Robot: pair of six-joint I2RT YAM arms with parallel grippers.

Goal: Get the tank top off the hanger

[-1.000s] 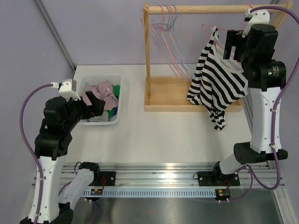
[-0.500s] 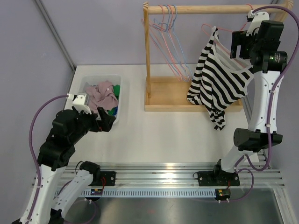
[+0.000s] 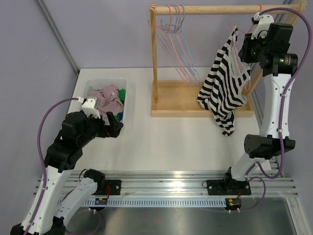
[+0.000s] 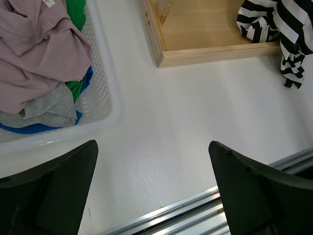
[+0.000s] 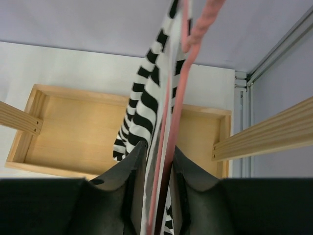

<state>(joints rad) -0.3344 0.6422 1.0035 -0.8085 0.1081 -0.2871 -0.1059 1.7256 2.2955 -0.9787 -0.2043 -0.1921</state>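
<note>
My right end effector [image 5: 156, 152] is clamped on the pink hanger [image 5: 182, 83], with the striped tank top [image 3: 225, 83] draped from it at the rack's [image 3: 205, 9] far right; my left end effector [image 4: 152, 147] stands apart over the tabletop [image 4: 171, 122], and I judge it should draw the straps off sideways.

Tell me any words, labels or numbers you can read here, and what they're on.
No text is legible.
White tag on the pink garment in the basket: cut off, unreadable.
Small stickers on the front rail: too small to read.
</note>
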